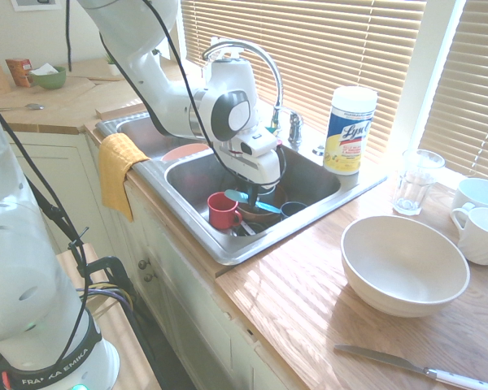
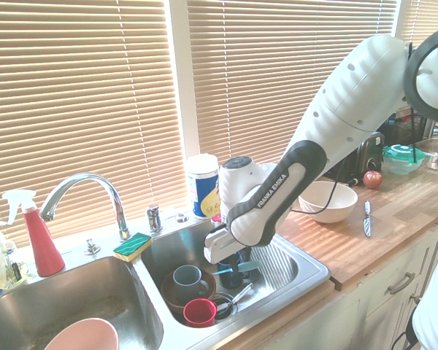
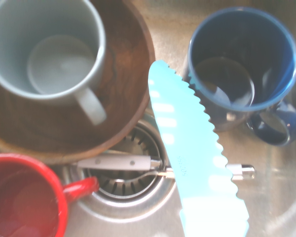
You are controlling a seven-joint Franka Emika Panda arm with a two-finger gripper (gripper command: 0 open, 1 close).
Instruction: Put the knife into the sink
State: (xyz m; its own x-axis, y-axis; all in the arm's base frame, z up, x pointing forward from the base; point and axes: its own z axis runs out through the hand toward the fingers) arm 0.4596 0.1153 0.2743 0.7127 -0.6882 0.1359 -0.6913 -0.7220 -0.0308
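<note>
The knife (image 3: 195, 163) hangs roughly level low inside the right basin of the sink (image 1: 197, 236), clamped in the gripper (image 1: 256, 193), its tip just past the drain (image 3: 123, 182), between the wooden bowl (image 3: 126, 94) holding a grey mug (image 3: 44, 47) and the blue mug (image 3: 241, 64). A red cup (image 1: 222, 210) sits nearest the front rim.

If let go here, I judge the blade could strike the blue mug, or wedge across the white-handled cutlery (image 3: 113, 163) lying over the drain.

Further back, the wipes tub (image 1: 350, 130) reads "Lysol"; the arm says "FRANKA EMIKA".
</note>
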